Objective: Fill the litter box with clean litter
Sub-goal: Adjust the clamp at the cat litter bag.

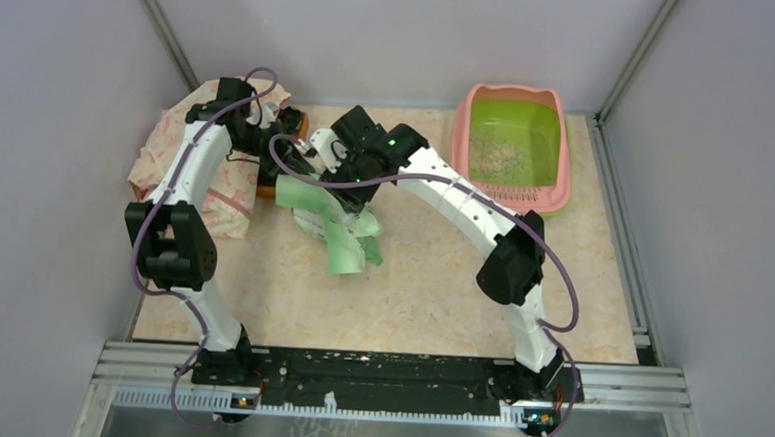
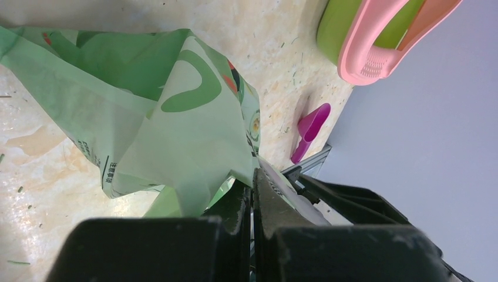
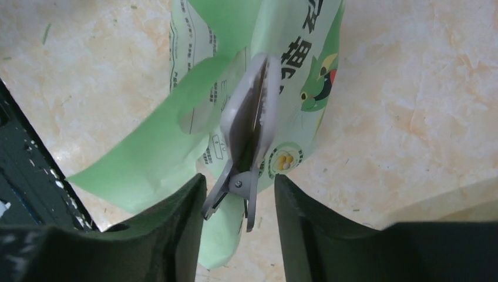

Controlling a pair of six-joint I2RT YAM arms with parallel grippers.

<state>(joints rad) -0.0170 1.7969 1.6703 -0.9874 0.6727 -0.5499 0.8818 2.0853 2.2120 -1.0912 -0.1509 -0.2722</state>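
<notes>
Pinching a light green printed plastic bag [image 2: 152,117]: left gripper [image 2: 253,189] closed tight on its edge, right gripper [image 3: 238,183] spread.

Right fingers [image 3: 176,223] stand apart on either side of a pair of grey-handled scissors in front of the bag; contact with the scissors not certain. Bag sits crumpled mid-frame in the top view, over the beige marbled tabletop [image 1: 430,281]. Upper right, well apart from the bag, sits the pink-rimmed rectangular plastic litter box [image 1: 521,195], its lime-green basin holding a thin patch of pale beige granular litter [image 1: 495,156]. Right of centre in the left wrist view, a purple plastic scoop [image 2: 312,123] lies on the table.
</notes>
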